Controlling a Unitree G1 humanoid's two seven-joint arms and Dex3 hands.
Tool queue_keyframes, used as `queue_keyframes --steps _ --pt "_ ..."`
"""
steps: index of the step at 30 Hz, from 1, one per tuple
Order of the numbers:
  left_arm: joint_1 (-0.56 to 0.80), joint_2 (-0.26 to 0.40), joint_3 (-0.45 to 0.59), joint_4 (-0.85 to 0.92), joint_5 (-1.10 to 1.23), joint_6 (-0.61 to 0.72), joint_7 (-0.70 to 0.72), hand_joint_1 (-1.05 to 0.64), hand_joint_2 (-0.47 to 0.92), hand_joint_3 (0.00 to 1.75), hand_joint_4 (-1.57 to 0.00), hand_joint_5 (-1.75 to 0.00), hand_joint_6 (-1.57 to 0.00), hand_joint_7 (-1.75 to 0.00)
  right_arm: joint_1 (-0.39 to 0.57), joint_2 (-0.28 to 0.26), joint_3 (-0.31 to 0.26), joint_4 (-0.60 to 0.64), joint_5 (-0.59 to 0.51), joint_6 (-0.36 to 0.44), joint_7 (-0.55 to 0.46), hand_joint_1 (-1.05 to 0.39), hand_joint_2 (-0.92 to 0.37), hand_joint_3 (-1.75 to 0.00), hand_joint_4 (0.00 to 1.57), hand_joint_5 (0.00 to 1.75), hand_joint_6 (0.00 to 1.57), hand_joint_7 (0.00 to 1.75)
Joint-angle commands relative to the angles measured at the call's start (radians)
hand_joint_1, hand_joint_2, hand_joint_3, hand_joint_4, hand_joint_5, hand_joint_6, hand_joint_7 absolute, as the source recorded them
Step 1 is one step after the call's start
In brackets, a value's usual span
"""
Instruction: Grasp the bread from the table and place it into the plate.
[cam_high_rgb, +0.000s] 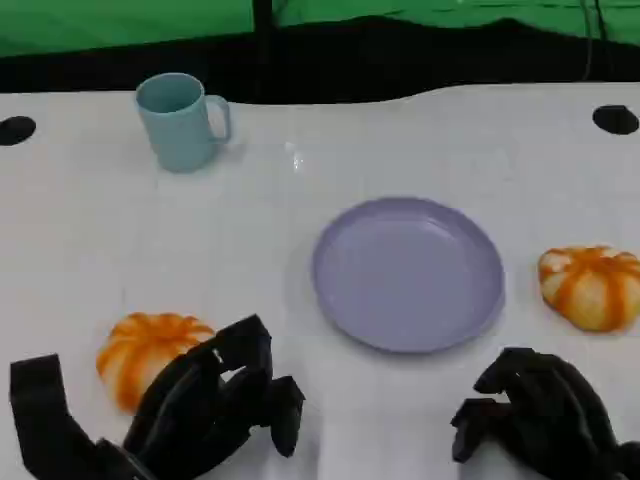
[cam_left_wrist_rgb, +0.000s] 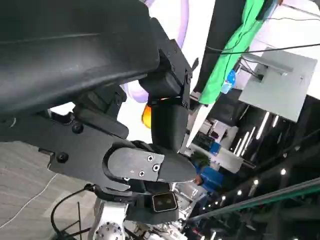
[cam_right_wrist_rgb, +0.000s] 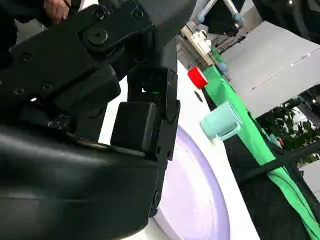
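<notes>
Here, in the head view, the left hand (cam_high_rgb: 205, 405) is sitting at the lower left of the frame, its dark fingers reaching over the near edge of an orange-striped bread (cam_high_rgb: 150, 352) that is lying on the white counter (cam_high_rgb: 300, 250). The fingers are not gripping that bread. The lavender plate (cam_high_rgb: 408, 272) is resting near the middle of the frame with nothing on it, to the right of that bread and apart from it. A second orange-striped bread (cam_high_rgb: 592, 286) is lying at the right edge, just beyond the plate's rim. The right hand (cam_high_rgb: 535, 410) is hanging at the lower right, below the plate, its fingers curled inward and grasping nothing. A pale blue mug (cam_high_rgb: 181, 120) is standing upright in the upper left. In the right wrist view, the plate (cam_right_wrist_rgb: 197, 200) and the mug (cam_right_wrist_rgb: 221, 120) are showing past the black hand (cam_right_wrist_rgb: 145, 125).
</notes>
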Motion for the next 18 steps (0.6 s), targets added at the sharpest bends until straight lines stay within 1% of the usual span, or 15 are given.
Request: queue_keyframes --steps 1,5,18 --pt "0.008 0.009 0.002 -0.009 0.003 -0.005 0.001 -0.69 0.92 0.22 -0.86 -1.75 -0.65 -1.75 0.014 -0.013 -0.003 -0.017 0.007 -0.005 0.006 -1.02 -0.77 -0.01 1.56 0.73 1.57 0.34" --pt "0.007 0.013 0.0 -0.011 0.003 0.008 0.007 -0.7 0.92 0.22 -0.87 -1.75 -0.66 -1.75 0.016 -0.011 -0.005 -0.029 0.015 0.015 -0.005 -1.02 -0.75 0.0 1.57 0.73 1.57 0.35" --pt "0.004 0.015 0.002 -0.01 0.003 0.004 0.003 -0.69 0.92 0.22 -0.86 -1.75 -0.65 -1.75 0.012 -0.008 -0.003 -0.023 0.008 0.008 -0.006 -1.03 -0.75 0.0 1.57 0.73 1.57 0.34"
